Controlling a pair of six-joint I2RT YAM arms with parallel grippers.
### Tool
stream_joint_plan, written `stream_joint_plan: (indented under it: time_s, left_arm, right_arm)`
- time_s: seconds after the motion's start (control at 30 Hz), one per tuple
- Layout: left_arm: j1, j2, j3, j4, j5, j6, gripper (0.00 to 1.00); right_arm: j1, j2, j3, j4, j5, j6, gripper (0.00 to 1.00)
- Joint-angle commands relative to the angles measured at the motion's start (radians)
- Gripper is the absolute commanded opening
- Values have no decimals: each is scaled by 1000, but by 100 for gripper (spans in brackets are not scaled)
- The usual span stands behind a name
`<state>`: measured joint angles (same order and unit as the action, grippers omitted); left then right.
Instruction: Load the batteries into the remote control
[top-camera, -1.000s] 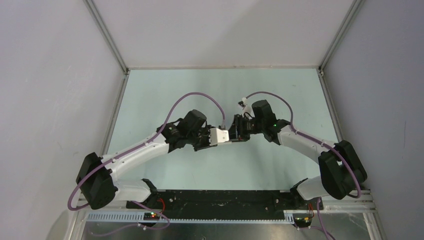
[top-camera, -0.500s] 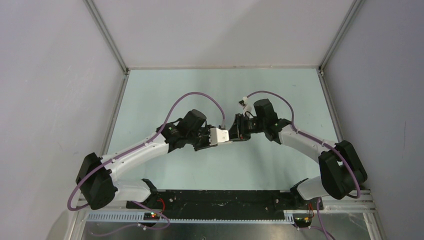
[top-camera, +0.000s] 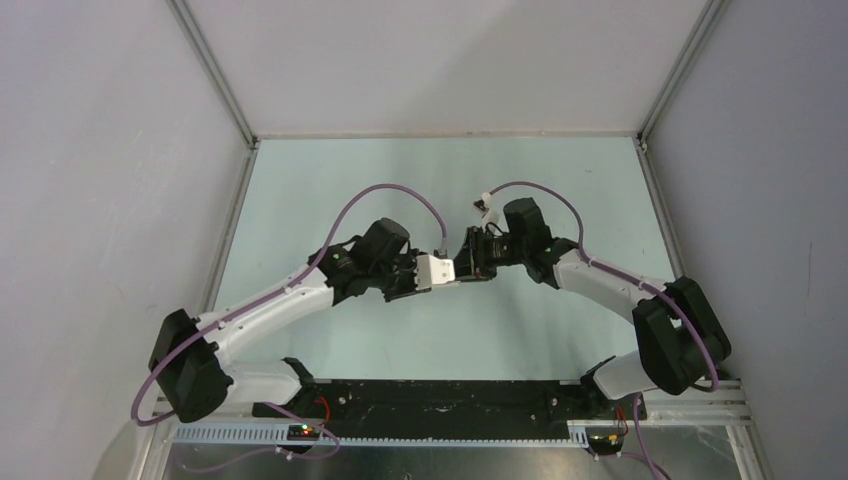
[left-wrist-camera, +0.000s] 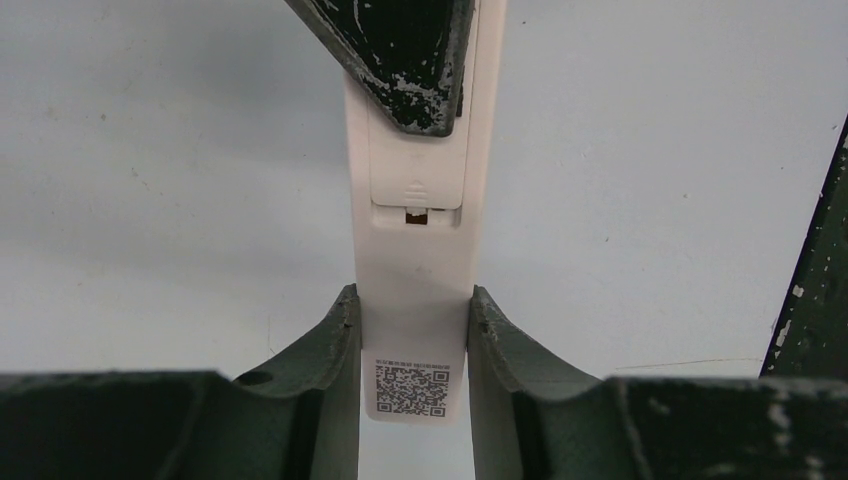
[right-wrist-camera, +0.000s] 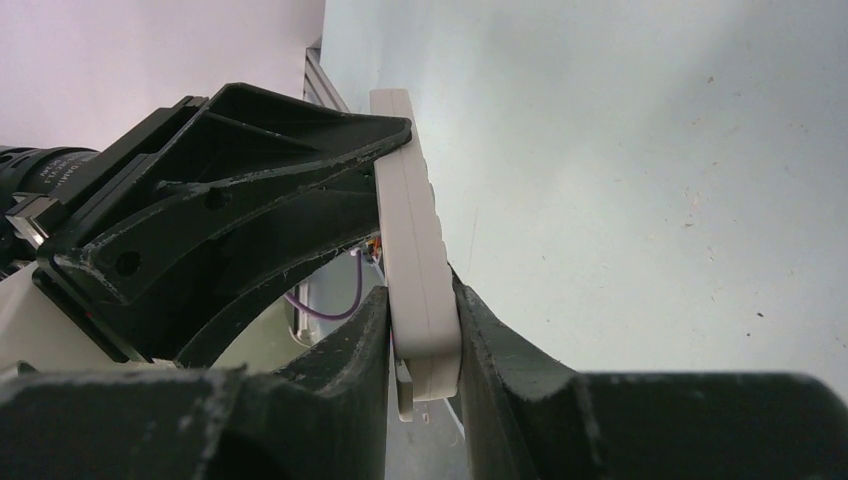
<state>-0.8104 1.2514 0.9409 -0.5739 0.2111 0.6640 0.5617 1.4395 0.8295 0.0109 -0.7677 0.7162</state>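
Above the desk (top-camera: 330, 180), between both arms, my left fingers (left-wrist-camera: 330, 350) clamp one end of the remote control (left-wrist-camera: 415, 290) and my right fingers (right-wrist-camera: 495, 340) pinch the other. The back cover (left-wrist-camera: 418, 165) lies over the recess; no batteries show, so I cannot tell whether loading is done or not yet begun

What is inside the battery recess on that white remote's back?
A cover on the remote control hides it; only a small dark notch shows. Any batteries inside are hidden.
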Motion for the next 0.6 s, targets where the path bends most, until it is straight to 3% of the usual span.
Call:
stream_joint_plan:
  time_s: [0.0,0.3,0.57]
  left_arm:
    - [-5,-53,72,58,50,16,0]
    - [-5,-56,76,76,76,20,0]
    - [-6,-55,79,86,80,22,0]
  right_arm:
    - [11,25,13,33,60,-7,23]
    - [34,59,65,-32,103,-13,23]
    - [61,87,108,-77,138,-24,32]
